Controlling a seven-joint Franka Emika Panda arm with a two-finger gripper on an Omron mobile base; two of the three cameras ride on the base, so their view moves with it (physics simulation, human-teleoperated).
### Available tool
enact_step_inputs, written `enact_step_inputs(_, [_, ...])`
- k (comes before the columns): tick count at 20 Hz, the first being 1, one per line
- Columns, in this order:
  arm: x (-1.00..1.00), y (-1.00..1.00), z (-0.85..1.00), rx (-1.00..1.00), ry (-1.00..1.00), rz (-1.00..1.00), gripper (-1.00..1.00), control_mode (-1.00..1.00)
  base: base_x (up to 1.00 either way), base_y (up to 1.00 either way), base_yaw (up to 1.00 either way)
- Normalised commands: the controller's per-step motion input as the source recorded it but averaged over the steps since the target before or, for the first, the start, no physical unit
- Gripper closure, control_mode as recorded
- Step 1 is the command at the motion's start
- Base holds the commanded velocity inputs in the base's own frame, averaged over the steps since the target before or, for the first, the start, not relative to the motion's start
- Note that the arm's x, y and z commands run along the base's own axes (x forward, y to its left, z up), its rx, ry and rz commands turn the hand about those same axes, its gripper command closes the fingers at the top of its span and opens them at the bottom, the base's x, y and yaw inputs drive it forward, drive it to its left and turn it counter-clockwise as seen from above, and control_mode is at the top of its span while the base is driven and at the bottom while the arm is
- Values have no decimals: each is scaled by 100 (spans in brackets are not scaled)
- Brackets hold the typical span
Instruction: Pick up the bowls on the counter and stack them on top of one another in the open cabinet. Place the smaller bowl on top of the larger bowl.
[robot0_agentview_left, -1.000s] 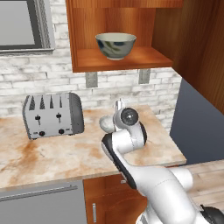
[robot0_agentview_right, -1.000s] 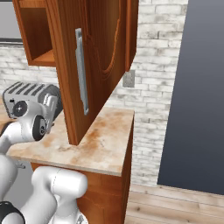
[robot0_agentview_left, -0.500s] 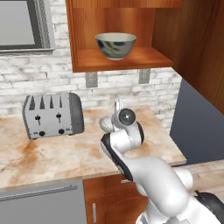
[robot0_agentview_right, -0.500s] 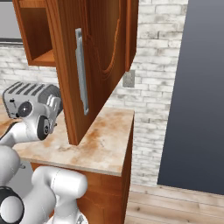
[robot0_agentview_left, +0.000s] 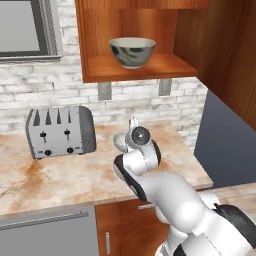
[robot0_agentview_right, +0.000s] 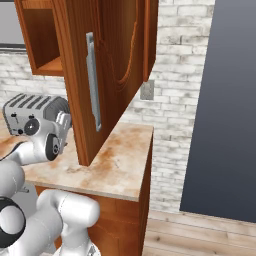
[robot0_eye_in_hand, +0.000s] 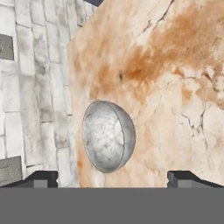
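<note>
The larger bowl (robot0_agentview_left: 131, 51), cream with dark blotches, stands upright on the shelf of the open cabinet (robot0_agentview_left: 165, 65). The smaller bowl (robot0_eye_in_hand: 108, 136), plain whitish-grey, sits on the counter (robot0_eye_in_hand: 175, 87) close to the brick wall. In the left base view the smaller bowl (robot0_agentview_left: 119, 141) peeks out from behind my wrist. My gripper (robot0_eye_in_hand: 113, 179) hovers above the small bowl, open, its fingertips (robot0_eye_in_hand: 41, 178) set wide apart with nothing between them. The bowl lies between and ahead of the tips, not touched.
A silver toaster (robot0_agentview_left: 60, 131) stands on the counter (robot0_agentview_left: 60, 175) to the left of the arm. The cabinet's open door (robot0_agentview_right: 100, 75) hangs over the counter's right part. Outlets (robot0_agentview_left: 104, 91) sit on the brick wall under the shelf.
The arm has folded slightly and the wrist has shifted a little to the left over the counter. The gripper stays open. Neither bowl has moved.
</note>
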Motion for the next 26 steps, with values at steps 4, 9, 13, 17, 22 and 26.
enact_step_inputs(4, [13,6,-14,0,2,-6,-100,-100,0,0,0])
enact_step_inputs(9, [9,9,-15,0,4,-9,-100,-100,0,0,0])
enact_step_inputs(13, [16,6,-15,0,3,-9,-100,-100,0,0,0])
enact_step_inputs(17, [20,1,-15,0,1,-5,-100,-100,0,0,0])
enact_step_inputs(22, [17,3,-24,0,5,-3,-100,-100,0,0,0])
enact_step_inputs(26, [18,9,-26,0,5,-2,-100,-100,0,0,0])
